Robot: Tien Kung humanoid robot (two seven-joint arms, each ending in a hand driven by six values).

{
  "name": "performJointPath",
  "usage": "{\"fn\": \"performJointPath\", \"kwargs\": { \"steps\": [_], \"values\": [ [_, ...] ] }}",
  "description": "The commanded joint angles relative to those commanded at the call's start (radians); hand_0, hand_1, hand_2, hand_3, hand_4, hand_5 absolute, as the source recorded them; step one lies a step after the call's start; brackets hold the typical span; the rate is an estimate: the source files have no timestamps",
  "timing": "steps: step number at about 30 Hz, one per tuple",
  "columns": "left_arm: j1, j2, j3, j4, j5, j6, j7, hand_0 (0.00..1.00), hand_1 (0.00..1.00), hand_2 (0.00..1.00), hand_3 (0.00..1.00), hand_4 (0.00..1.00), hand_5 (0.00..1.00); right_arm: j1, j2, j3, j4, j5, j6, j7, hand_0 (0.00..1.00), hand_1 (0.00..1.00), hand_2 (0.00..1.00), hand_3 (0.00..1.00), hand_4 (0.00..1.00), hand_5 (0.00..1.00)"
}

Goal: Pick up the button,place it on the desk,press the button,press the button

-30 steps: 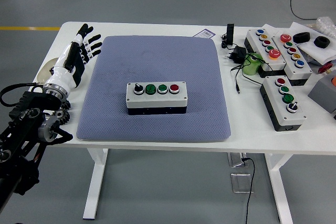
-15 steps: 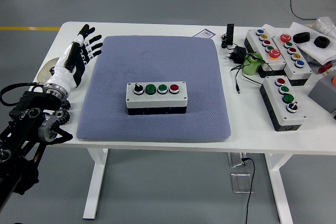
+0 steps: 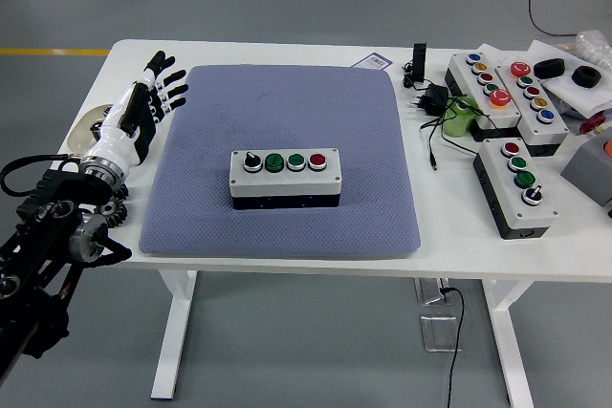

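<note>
A grey button box (image 3: pixel 285 178) lies in the middle of the blue-grey mat (image 3: pixel 287 112). On top it has a black knob, two green buttons and a red button in a row. My left hand (image 3: pixel 153 93) hovers over the table's left side, at the mat's left edge, well left of the box. Its fingers are spread and hold nothing. My right hand is not in view.
Three more button boxes (image 3: pixel 516 183) lie at the table's right side, with a black plug and cable (image 3: pixel 430 102), a green object (image 3: pixel 461 117) and a white tray with black parts (image 3: pixel 574 78). A round white object (image 3: pixel 84 126) lies under my left forearm.
My left hand has barely moved. The button box has not moved.
</note>
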Motion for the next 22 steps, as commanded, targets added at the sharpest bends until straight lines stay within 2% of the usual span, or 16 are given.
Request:
{"fn": "performJointPath", "kwargs": {
  "steps": [12, 16, 22],
  "values": [
    [0.011, 0.004, 0.021, 0.006, 0.004, 0.003, 0.007, 0.847, 0.886, 0.93, 0.945, 0.731, 0.998, 0.003, 0.0, 0.0, 0.0, 0.003, -0.002, 0.003, 0.651, 0.566, 0.601, 0.642, 0.261, 0.272],
    [0.007, 0.005, 0.035, 0.009, 0.0, 0.036, -0.004, 0.847, 0.886, 0.93, 0.945, 0.731, 0.998, 0.006, -0.002, -0.007, 0.0, 0.01, -0.002, 0.004, 0.651, 0.566, 0.601, 0.642, 0.261, 0.272],
    [0.012, 0.004, 0.034, 0.01, 0.003, 0.042, -0.003, 0.843, 0.883, 0.932, 0.945, 0.73, 0.998, 0.009, -0.001, -0.004, 0.0, 0.005, -0.002, 0.004, 0.651, 0.567, 0.601, 0.643, 0.262, 0.27]
  ]
}}
